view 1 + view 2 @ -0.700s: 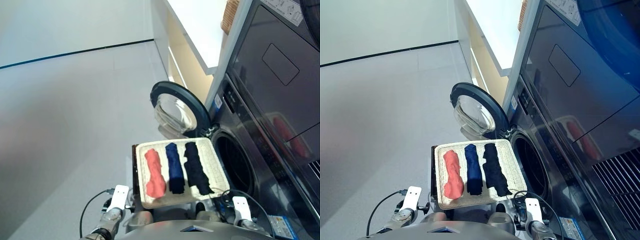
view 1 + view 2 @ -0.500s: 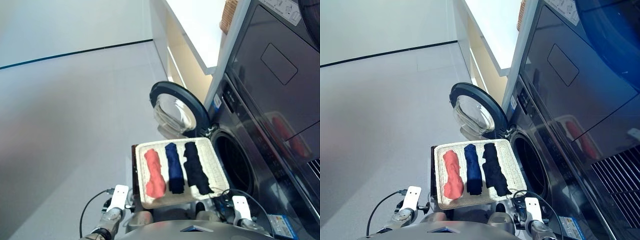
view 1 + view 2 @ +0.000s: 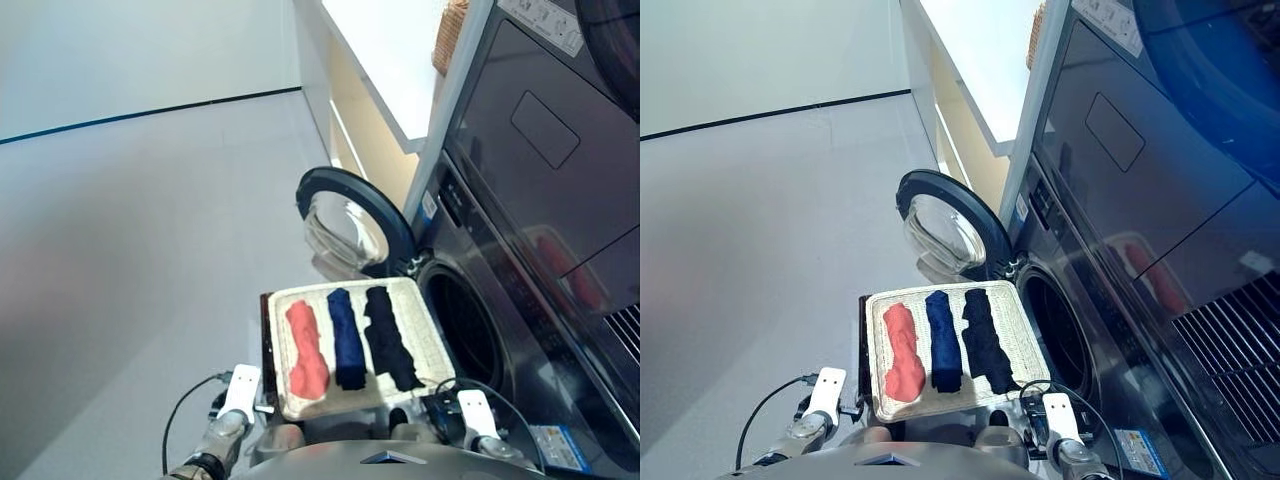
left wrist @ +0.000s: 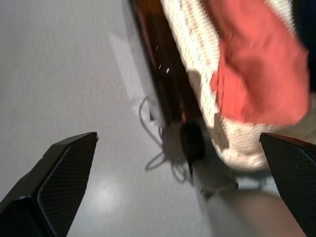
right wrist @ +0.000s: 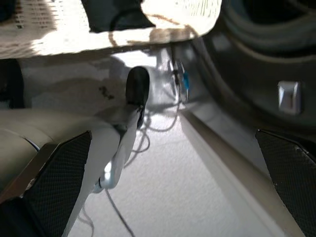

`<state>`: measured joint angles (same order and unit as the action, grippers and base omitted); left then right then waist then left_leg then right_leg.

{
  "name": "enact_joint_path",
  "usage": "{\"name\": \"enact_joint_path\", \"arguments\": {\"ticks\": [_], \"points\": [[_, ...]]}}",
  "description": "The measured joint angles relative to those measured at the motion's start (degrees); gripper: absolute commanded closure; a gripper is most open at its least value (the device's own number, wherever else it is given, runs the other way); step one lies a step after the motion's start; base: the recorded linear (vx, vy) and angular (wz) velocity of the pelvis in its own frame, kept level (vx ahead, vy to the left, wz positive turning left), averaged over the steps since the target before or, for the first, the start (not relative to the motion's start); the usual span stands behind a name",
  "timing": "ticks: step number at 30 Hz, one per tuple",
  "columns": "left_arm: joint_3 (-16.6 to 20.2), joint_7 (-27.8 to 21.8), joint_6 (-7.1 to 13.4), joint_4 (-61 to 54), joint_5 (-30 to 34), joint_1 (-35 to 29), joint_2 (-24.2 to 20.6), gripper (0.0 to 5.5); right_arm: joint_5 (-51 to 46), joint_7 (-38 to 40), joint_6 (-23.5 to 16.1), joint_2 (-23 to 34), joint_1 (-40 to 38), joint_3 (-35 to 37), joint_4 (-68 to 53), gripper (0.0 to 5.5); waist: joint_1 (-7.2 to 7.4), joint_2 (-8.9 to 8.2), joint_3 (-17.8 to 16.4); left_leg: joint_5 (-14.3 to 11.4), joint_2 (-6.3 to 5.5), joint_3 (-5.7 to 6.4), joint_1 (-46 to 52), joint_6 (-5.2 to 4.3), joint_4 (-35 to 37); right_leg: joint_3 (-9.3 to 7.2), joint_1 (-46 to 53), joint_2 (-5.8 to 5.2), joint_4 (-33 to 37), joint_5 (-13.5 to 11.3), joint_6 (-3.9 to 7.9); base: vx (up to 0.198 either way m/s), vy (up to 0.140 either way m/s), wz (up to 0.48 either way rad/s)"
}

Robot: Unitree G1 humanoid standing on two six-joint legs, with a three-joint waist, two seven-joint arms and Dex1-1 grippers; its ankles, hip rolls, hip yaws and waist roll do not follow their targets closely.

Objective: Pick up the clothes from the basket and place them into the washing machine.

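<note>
One pale grey floor [image 3: 130,250], white wall [image 3: 120,45]

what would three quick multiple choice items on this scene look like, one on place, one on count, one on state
1. Which garment in the basket lies nearest the washing machine?
A. coral-red garment
B. navy garment
C. black garment

2. How many rolled garments lie in the basket?
A. two
B. three
C. four

3. How does the washing machine door stand?
A. swung open
B. shut
C. taken off

Answers:
1. C: the black garment lies on the drum side, the navy garment in the middle, the coral-red garment farthest.
2. B: three rolls lie side by side.
3. A: the door hangs wide of the dark drum opening.
</note>
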<state>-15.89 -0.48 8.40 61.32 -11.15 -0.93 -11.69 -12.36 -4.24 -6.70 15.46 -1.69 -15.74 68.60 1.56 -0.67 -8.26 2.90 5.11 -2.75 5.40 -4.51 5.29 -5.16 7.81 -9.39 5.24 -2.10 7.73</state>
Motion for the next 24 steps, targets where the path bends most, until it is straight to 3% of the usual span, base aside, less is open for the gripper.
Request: {"name": "enact_joint_path", "arguments": {"ticks": [8, 15, 24], "points": [[-2.8, 0.9, 0.3, -16.7, -2.2, 1.1, -1.1, 0.00, 4.3, 1.4, 0.0, 1.2, -2.1, -2.1, -12.8, 0.00, 0.05, -0.50, 0.3, 0.1, -0.02, -0.11, -0.1, 0.09, 0.0, 0.16, -0.1, -0.02, 0.0, -0.2, 0.05, 0.000, 0.000, 0.000], [-8.0, 2.2, 1.1, -25.7, -0.3, -0.1, -3.1, 0.00, 4.2, 3.5, -0.2, 2.3, -1.8, -2.6, -22.8, 0.00, 0.17, -0.44, -0.1, 0.3, -0.02, -0.20, -1.7, 0.12, 0.0, 0.35, -1.8, 0.01, 0.0, -0.6, 0.13, -0.021, -0.003, -0.004], [-9.4, 8.1, 1.4, -26.2, -6.4, -6.5, -1.5, 0.00, 1.1, 8.2, -2.7, 3.8, 2.7, -2.7, -42.4, 0.00, 1.40, -0.14, -7.4, 2.3, -0.03, -0.33, -7.5, 0.29, -0.5, 0.95, -7.9, 0.43, -0.2, -2.6, 0.06, -0.061, -0.023, -0.005]]}}
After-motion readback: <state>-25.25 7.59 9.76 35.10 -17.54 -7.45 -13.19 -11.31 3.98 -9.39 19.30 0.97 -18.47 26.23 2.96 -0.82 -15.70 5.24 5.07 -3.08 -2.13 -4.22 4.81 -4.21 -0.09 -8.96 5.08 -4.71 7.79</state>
